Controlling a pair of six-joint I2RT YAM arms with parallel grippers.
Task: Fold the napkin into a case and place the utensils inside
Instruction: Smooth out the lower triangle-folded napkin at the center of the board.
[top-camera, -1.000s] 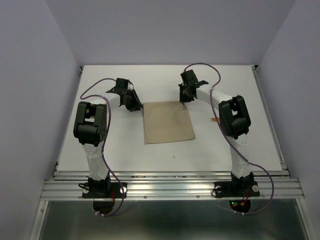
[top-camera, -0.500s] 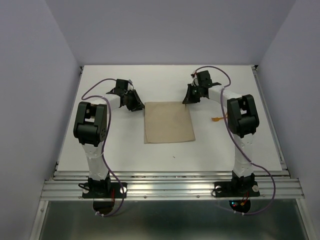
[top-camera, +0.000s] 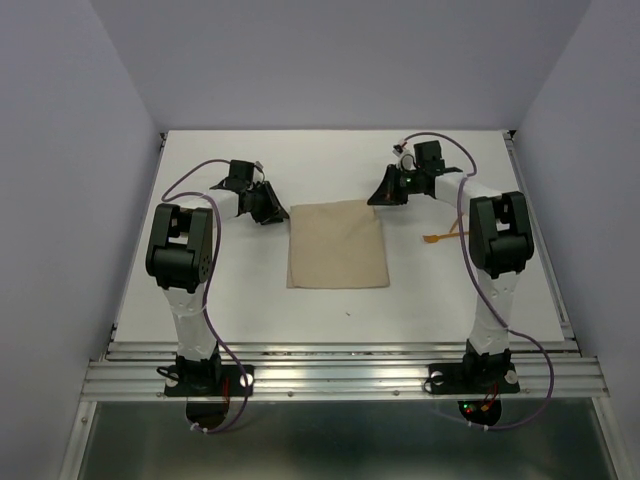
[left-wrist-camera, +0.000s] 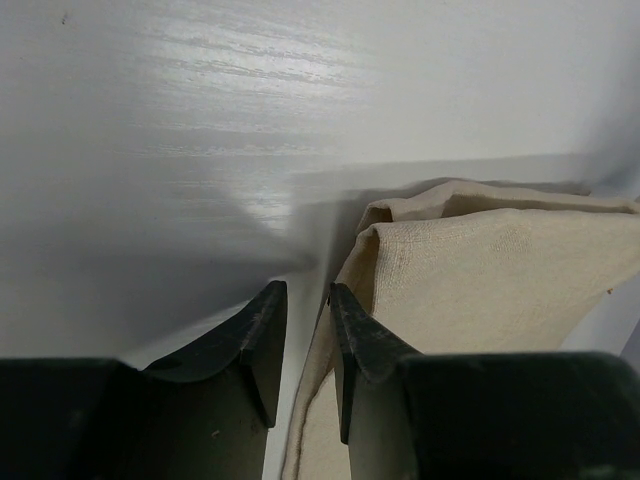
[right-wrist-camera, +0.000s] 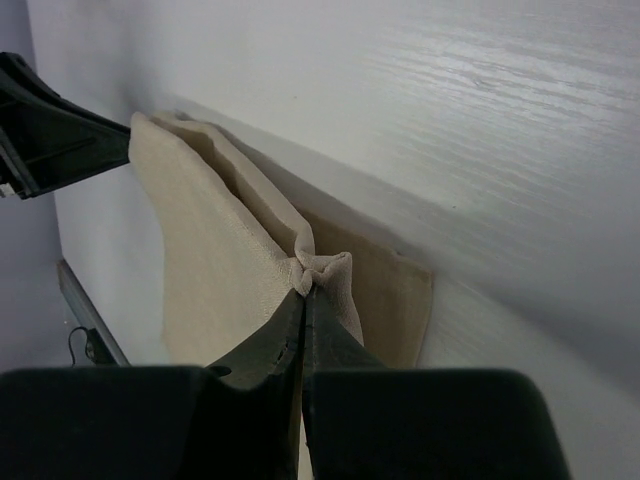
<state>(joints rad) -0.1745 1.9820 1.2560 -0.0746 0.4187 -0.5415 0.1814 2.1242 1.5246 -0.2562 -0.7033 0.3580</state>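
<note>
Napkin (top-camera: 337, 243) far-right corner pinched by right claw (right-wrist-camera: 303, 291); left claw (left-wrist-camera: 307, 290) at far-left edge, grip unclear.

You are looking at a white table (top-camera: 250, 290). A tan napkin (top-camera: 337, 245) is lying on it near the middle. Most of it is resting flat, but its far edge is standing up off the table a little, in soft layers. Thin orange utensils (top-camera: 447, 236) are lying on the table too, off to the right of the napkin and not touching it.
</note>
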